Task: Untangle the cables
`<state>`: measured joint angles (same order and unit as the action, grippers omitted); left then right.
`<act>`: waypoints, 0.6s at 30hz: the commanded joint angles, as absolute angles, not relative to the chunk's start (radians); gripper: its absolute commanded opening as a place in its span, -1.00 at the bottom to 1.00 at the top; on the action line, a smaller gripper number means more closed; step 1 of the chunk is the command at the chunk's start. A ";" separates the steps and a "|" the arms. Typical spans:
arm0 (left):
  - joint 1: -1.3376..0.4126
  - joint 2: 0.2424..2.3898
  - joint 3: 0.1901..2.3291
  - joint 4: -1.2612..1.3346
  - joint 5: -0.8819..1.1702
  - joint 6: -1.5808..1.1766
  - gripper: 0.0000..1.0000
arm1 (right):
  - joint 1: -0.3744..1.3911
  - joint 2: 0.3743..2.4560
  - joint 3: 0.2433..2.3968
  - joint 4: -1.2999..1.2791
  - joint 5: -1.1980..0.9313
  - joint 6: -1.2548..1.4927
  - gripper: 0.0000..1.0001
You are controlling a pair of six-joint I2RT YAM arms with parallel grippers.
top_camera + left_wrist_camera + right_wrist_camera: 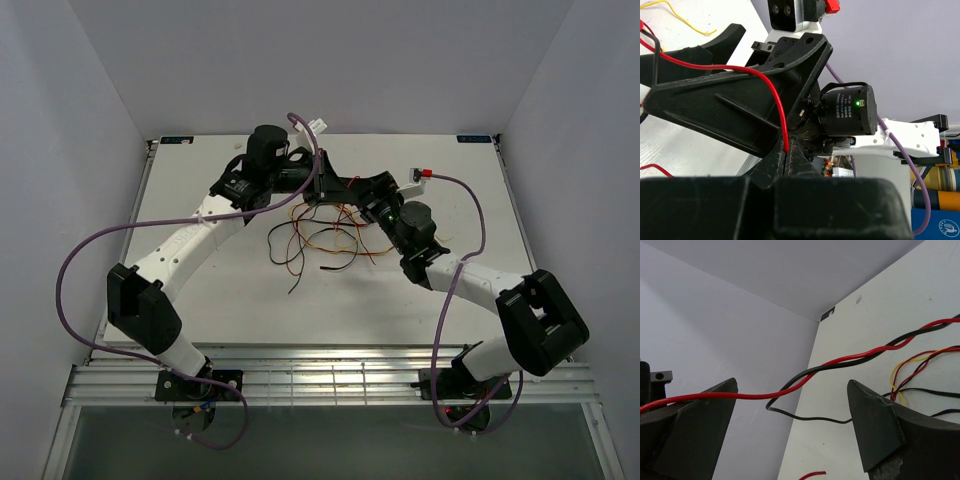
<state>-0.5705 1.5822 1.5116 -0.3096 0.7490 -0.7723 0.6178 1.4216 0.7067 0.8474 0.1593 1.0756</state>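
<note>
Pinching one thin red wire (772, 84), the left gripper (786, 154) was clamped tight; the right gripper (792, 400) gaped wide, empty. Tangled red, black and yellow cables (322, 238) lay on the white table (330, 305) between both; separating looked underway, and next the right likely needed its own strand.

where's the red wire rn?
Left wrist view: the red wire is pinched in the shut left hand. Right wrist view: it crosses the open right hand's gap, twisted with a black wire.
</note>
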 commanded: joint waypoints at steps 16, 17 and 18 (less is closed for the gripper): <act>-0.606 1.566 1.505 -0.272 0.753 -0.805 -1.00 | 0.650 1.489 0.776 0.974 0.241 1.106 -0.01; -0.606 1.566 1.505 -0.272 0.753 -0.805 -1.00 | 0.649 1.488 0.773 0.973 0.242 1.103 -0.09; -0.606 1.565 1.505 -0.270 0.752 -0.805 -1.00 | 0.650 1.489 0.772 0.971 0.251 1.103 -0.17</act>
